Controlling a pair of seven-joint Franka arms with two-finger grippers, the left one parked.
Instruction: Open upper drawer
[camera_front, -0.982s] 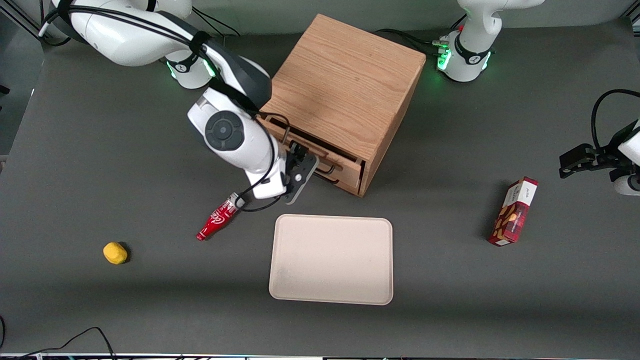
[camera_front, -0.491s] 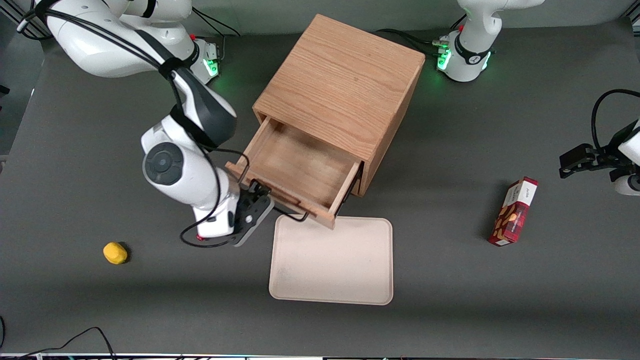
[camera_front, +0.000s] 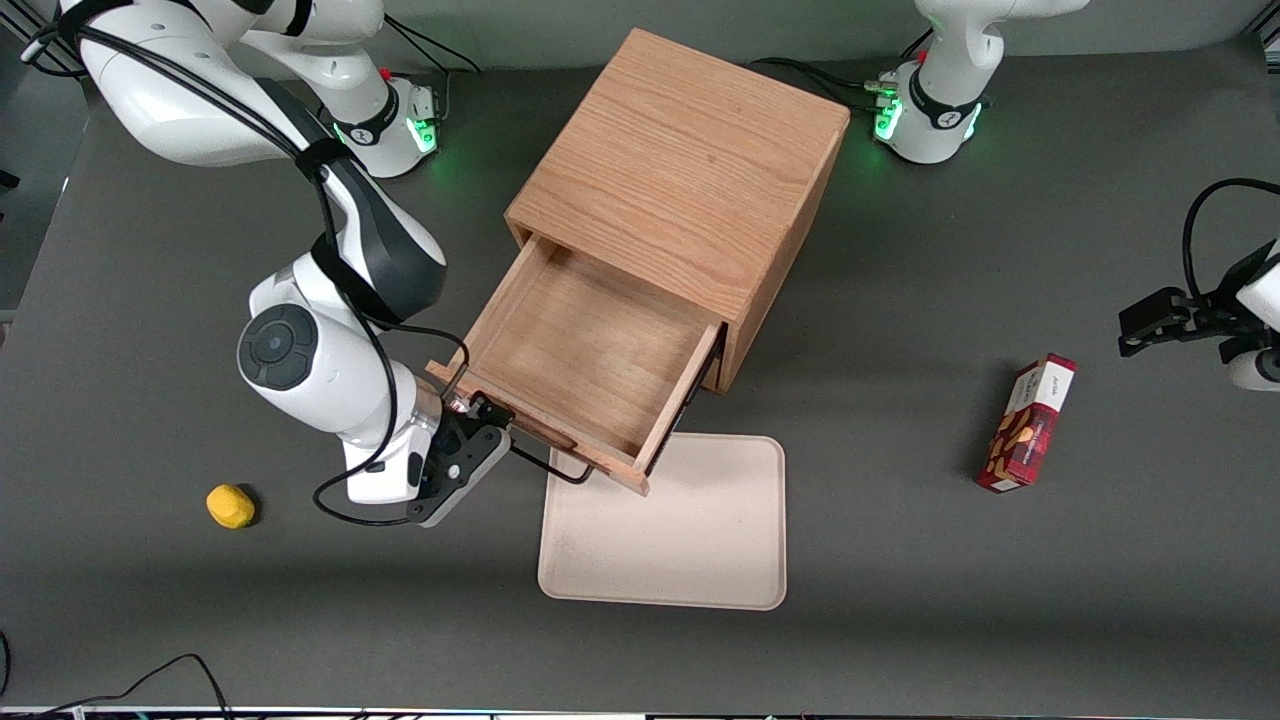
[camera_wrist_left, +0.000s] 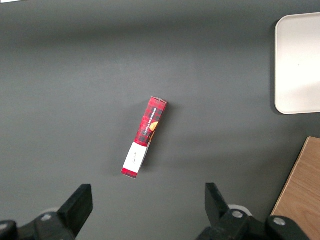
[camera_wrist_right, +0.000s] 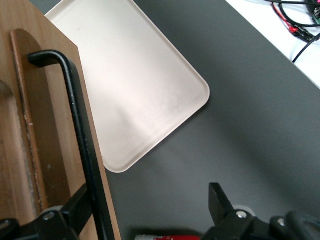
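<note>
While the drawer (camera_front: 575, 355) stands pulled well out of the cabinet (camera_front: 680, 185), overhanging the tray (camera_front: 690, 540), I see my gripper (camera_front: 490, 425) at its 8 o'clock corner, jaws wide apart, the handle (camera_wrist_right: 82, 145) beside one finger, ungripped.

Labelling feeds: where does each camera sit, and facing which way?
Front view: high before the table, facing down on the upper drawer; both arms show.
Right wrist view: on working arm, down past the open gripper at handle and tray.
Left wrist view: on parked arm, down at red box; its fingers show.
All share the tray.
</note>
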